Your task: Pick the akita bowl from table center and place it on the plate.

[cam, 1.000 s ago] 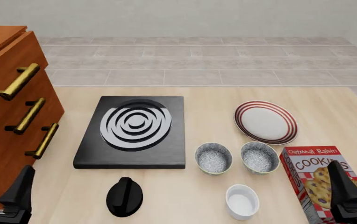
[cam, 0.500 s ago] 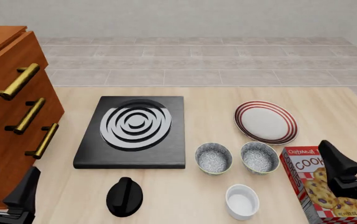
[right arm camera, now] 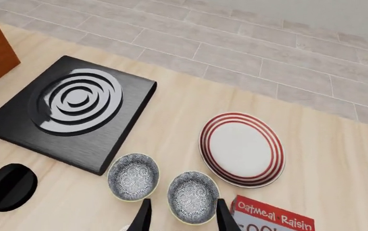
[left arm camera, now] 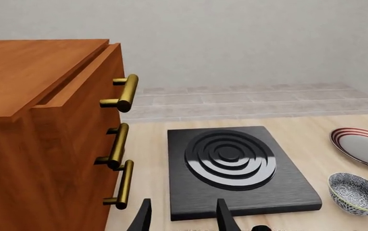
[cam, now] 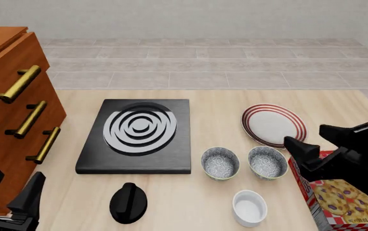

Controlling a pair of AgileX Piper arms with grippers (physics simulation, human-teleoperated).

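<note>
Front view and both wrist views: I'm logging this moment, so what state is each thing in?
Left akita bowl: upright, empty, on the table.
Right akita bowl: upright, empty, untouched.
Plate: bare, nothing on it.
Ramekin: upright, empty.
Cookie box: lying flat.
Drawers: all closed.
Left end effector: open, empty.
Right end effector: open, empty, above the cookie box.

Left end effector [left arm camera: 182, 219]: two dark fingertips [left arm camera: 143, 219] showing, spread apart, nothing between them. Wooden cabinet [left arm camera: 36, 144] with three brass handles [left arm camera: 121, 92] stands on the left. Black stove plate [left arm camera: 235, 168] with raised concentric rings lies on the pale bench [left arm camera: 312, 134]. To its right, a speckled akita bowl [left arm camera: 357, 192]; beyond that the red-ringed plate [left arm camera: 367, 147], cut off by the frame edge. Tiled floor [left arm camera: 248, 98] beyond.
</note>
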